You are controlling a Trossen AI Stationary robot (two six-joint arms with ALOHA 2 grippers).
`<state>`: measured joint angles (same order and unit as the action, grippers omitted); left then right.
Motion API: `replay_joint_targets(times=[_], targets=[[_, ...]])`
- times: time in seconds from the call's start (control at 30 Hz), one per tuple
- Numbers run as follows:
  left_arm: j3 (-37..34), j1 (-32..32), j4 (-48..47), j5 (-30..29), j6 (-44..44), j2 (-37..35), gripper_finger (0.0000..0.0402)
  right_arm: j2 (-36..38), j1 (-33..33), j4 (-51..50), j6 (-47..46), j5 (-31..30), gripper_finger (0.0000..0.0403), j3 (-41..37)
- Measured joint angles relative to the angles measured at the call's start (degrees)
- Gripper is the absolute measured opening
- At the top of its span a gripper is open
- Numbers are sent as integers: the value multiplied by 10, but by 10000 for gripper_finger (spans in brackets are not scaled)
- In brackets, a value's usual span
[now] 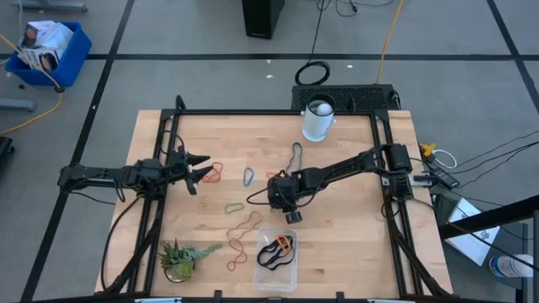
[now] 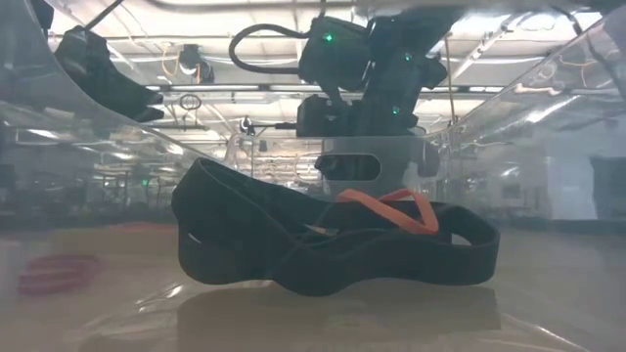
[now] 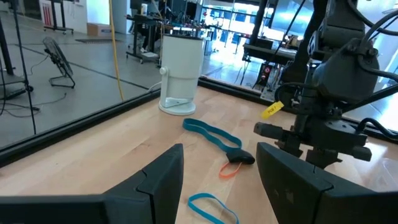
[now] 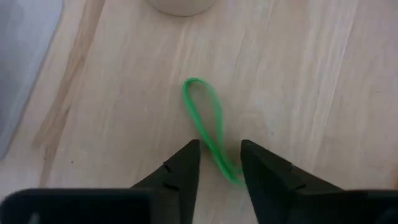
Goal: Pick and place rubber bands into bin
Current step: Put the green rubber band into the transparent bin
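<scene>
A green rubber band [image 4: 205, 118] lies flat on the wooden table [image 1: 354, 252], left of the middle [image 1: 233, 206]. My right gripper [image 4: 221, 149] slants down over the band's right end [image 1: 257, 199], open, one finger on each side of that end. The clear bin [image 1: 276, 261] stands at the near edge, holding black rubber bands [image 2: 323, 244] and an orange one [image 2: 391, 207]. More rubber bands lie loose: orange [image 1: 210, 174], blue-grey [image 1: 249, 176], dark [image 1: 296, 154], brownish [image 1: 246, 223], red [image 1: 236, 261]. My left gripper [image 1: 202, 168] waits open at the table's left [image 3: 221, 155]. My right gripper comes at the green band slanting down from the table's right, its fingers along the band. The band's near end [image 4: 229, 169] runs between the two fingertips and reaches the inner side of one finger [image 4: 249, 174]. I cannot tell whether they touch. The band lies flat on the table.
A white cup [image 1: 317, 119] stands at the far edge, a small potted plant [image 1: 178, 261] at the near left corner. A black frame rail [image 1: 253, 112] runs around the table. Bare wood lies to the right of the bin [image 1: 354, 252].
</scene>
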<state>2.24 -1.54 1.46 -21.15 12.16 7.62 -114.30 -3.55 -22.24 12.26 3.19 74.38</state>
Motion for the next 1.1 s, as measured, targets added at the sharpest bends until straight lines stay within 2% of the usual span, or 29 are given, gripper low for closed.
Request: replay_joint_targets(times=[0.27,0.53,0.73,0.9,1.1], targets=[[0,0,0,0,0,0,209,-1,1,3,-44,-5,12,0],[0,0,0,0,0,0,209,24,-6,37,-93,-21,3,-3],[0,0,0,0,0,0,209,120,-19,42,-106,-91,1,-3],[0,0,1,0,0,0,209,217,-32,71,-127,-100,1,-2],[0,0,1,0,0,0,209,317,-64,118,-101,-153,1,-2]])
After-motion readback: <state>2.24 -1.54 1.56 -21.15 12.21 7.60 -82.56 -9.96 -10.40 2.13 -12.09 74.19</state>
